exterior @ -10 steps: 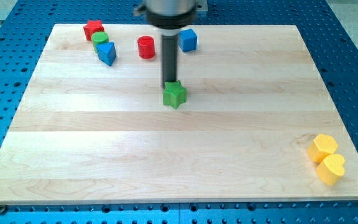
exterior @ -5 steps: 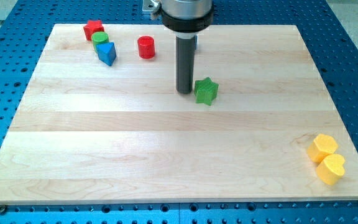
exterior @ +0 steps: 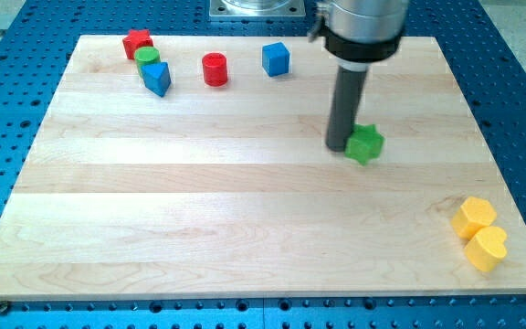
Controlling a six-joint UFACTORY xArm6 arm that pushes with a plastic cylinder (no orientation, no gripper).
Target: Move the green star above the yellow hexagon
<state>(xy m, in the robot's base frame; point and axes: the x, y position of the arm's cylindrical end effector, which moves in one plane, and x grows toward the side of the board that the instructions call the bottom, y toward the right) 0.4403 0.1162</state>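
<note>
- At the far left of the wooden board [exterior: 245, 247] you have a cluster of 3 blocks: a red star-like block [exterior: 137, 43] at the far corner, a green cylinder [exterior: 148, 58] touching its near right side, and a blue block [exterior: 158, 79], roughly triangular, touching the cylinder's near side.
- To the right of that cluster, apart from it, stands a red cylinder [exterior: 214, 69].
- Further right along the far edge sits a blue cube [exterior: 276, 59], on its own.
- Right of centre you see the dark rod coming down from the arm's round head; my tip [exterior: 338, 147] rests on the board, touching or all but touching the left side of the green star [exterior: 365, 144].
- The arm carries no pincer, so nothing opens or closes and nothing is held; the rod only meets the star at its side.
- The green star lies right of the board's middle, well apart from the 2 yellow blocks and further from you than they are.
- At the near right corner you find the yellow hexagon [exterior: 475, 217], with a yellow heart [exterior: 487, 248] touching its near side.
- No containers show; every block sits directly on the board, which lies on a blue perforated table [exterior: 510, 73].
</note>
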